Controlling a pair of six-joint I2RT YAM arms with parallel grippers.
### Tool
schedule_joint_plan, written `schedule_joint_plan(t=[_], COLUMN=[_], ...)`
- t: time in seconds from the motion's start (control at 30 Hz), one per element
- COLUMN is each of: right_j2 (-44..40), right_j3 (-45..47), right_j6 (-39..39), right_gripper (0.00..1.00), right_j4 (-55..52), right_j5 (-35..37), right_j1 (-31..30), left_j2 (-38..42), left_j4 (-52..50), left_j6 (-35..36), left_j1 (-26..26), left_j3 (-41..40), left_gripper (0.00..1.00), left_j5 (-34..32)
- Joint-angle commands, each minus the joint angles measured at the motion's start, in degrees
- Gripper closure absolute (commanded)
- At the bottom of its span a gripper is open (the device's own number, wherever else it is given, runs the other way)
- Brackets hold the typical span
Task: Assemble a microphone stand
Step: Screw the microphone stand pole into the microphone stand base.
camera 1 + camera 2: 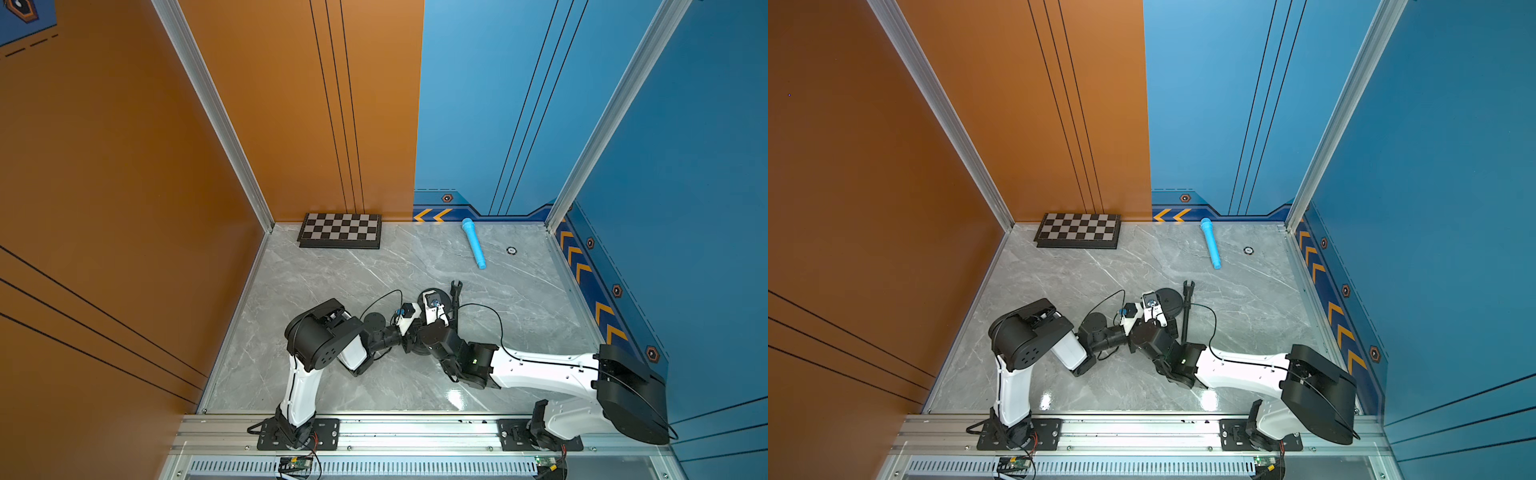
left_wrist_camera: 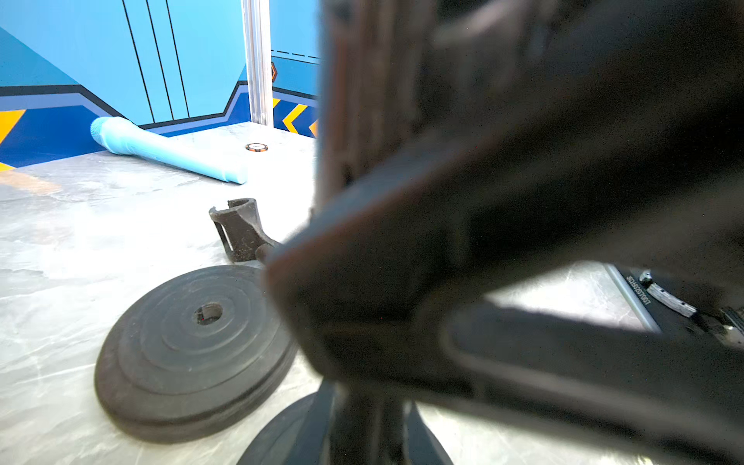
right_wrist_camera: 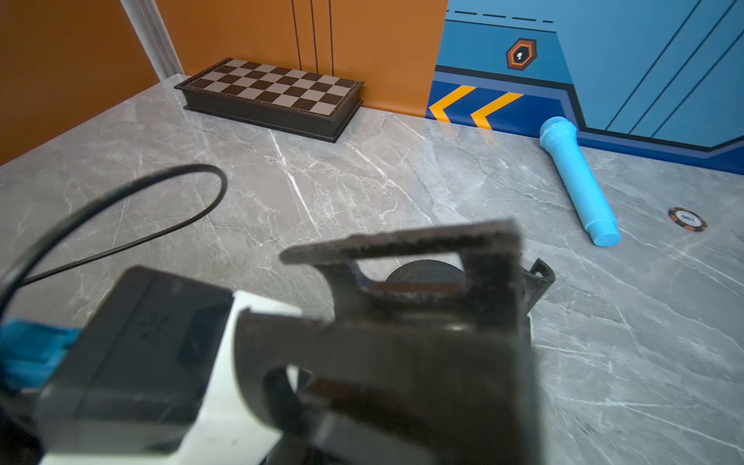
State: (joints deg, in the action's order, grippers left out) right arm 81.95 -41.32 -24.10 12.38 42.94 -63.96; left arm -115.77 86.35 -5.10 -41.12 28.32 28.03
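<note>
Microphone one, chessboard one

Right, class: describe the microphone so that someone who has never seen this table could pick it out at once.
Start at the grey marble table and go to its far edge, below the blue wall. The microphone lies there, head toward the wall, beside a small round chip. Unlike that flat chip, it is a long light-blue tube.

Black disc base flat beside clip-topped pole
</note>
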Motion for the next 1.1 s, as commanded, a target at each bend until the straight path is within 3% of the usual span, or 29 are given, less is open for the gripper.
schedule_joint_plan(t=[0.0, 0.13, 0.3, 0.37, 0.5, 0.77, 1.07], right_j2=[3.19, -1.14, -8.24, -10.11, -12.91, -9.28, -5.67], right_j3=[-0.06, 0.23, 1.59, 2.00, 3.66, 1.88, -0.73], right_j6=[-0.41, 11.23, 24.39, 29.73, 35.46, 39.00, 39.83], right_gripper=[0.98, 0.71, 0.60, 0.51, 0.49, 0.51, 0.57], right_j4=[-9.68, -8.16, -11.58, -13.16, -11.80, -7.43, -4.17], right_j5=[-0.53, -18.59, -43.67, -53.20, -63.79, -72.26, -72.02], right_j1=[-0.20, 2.28, 9.45, 13.02, 19.55, 28.47, 29.01], left_j2=[-1.92, -1.83, -1.92, -1.83, -1.80, -2.45, -3.15], left_j4=[-5.49, -5.48, -5.43, -5.49, -5.49, -5.40, -5.47], left_j6=[1.67, 1.74, 1.49, 1.47, 1.72, 1.62, 1.85], left_j1=[-1.90, -1.79, -1.44, -1.38, -1.31, -1.24, -1.15], left_j3=[0.08, 0.04, -0.05, -0.02, -0.08, 0.10, 0.21], left_gripper=[0.79, 0.80, 0.80, 0.80, 0.80, 0.80, 0.81], left_j5=[2.76, 3.06, 3.57, 3.92, 4.60, 5.71, 6.07])
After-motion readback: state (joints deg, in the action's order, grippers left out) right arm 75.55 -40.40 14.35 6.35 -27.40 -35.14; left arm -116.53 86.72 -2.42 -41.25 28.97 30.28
